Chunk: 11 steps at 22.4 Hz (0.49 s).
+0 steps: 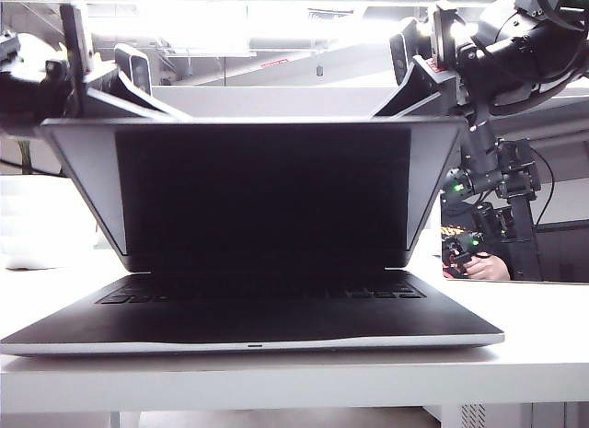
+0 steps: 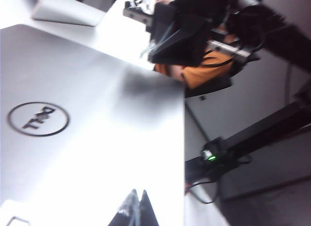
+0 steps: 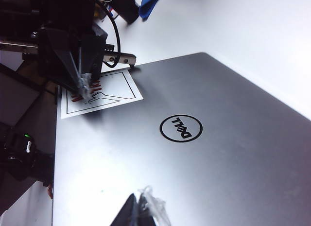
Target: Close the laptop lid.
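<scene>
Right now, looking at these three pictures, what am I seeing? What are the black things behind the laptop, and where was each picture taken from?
The front picture shows a silver-grey Dell laptop on a white table, its black-screened laptop lid tilted forward, partly closed. Behind its top edge are two black robot arms. The other pictures come from cameras on the arms' wrists, looking at the lid's silver back. The left gripper and right gripper are the arms' two-finger pincers, each with fingers together at the lid's back. Neither holds anything. Each wrist camera also catches the opposite arm, one over a white sticker.
</scene>
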### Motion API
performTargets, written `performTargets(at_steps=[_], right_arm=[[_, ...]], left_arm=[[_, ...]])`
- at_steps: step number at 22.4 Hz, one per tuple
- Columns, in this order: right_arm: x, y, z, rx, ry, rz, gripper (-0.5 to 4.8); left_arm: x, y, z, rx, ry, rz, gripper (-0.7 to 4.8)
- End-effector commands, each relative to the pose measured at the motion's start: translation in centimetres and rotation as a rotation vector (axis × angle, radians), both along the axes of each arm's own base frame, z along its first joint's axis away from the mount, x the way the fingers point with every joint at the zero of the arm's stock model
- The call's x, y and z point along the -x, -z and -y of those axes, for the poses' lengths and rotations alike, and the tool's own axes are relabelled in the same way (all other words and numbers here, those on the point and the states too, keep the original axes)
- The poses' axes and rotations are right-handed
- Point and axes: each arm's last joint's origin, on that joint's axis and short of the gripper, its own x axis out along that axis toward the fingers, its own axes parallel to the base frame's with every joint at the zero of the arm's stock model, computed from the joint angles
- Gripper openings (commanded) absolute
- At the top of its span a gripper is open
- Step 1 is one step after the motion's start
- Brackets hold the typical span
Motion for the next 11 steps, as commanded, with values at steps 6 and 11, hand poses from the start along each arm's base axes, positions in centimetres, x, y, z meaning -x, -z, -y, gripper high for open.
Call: performTargets(at_steps=[6,11], right_arm=[[2.0,1.4,-1.0,0.186,-0.04,-0.055,-0.01],[2.8,1.9,-1.2,0.279,-0.054,-0.088,-0.01]], left_arm=[[2.5,1.7,-0.3,-0.213,-0.001,-0.039,-0.05],[2.5,1.8,-0.4,-0.228,-0.003,-0.038,-0.05]])
